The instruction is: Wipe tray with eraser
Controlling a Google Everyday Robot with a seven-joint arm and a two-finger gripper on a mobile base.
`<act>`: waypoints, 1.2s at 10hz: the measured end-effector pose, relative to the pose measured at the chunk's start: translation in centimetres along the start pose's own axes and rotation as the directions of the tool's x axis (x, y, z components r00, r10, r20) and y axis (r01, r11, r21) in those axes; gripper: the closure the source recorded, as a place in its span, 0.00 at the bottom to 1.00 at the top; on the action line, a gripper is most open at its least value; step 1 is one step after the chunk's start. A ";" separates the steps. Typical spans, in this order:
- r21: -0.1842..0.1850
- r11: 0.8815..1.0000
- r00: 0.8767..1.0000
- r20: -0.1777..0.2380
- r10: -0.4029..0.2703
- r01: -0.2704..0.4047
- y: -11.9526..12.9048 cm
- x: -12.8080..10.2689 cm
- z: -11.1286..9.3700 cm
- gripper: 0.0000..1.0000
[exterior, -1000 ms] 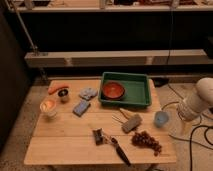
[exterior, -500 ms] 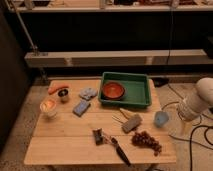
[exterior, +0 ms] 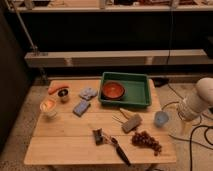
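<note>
One arm (exterior: 202, 98) cut by right edge; hand in frame.

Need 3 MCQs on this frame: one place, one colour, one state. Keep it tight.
1. Where is the red bowl?
A. on the floor
B. inside the tray
C. on top of the grapes

2. What colour is the tray?
A. green
B. blue
C. white

3. How is the eraser?
A. propped against the bowl
B. lying inside the tray
C. lying on the table, nothing touching it

Answers:
1 B: the red bowl sits within the tray's walls, at its left end.
2 A: the rim and floor of the tray are green.
3 C: the eraser lies on the wood in front of the tray, while the gripper is off the table's right edge, beyond the blue cup.
</note>
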 end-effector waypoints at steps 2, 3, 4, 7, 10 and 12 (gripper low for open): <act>0.000 1.000 1.000 0.000 0.000 0.000 0.0 0.0 0.0 0.20; 0.000 1.000 1.000 -0.002 0.000 0.000 0.0 0.0 -0.1 0.20; -0.001 1.000 1.000 -0.003 -0.006 0.006 -0.3 -0.2 -0.2 0.20; -0.006 0.998 0.998 -0.006 -0.070 0.070 -4.0 -3.4 0.2 0.20; -0.028 0.987 0.988 -0.011 -0.157 0.156 -9.2 -9.9 2.1 0.20; -0.040 0.976 0.976 -0.012 -0.216 0.216 -12.3 -13.5 3.1 0.20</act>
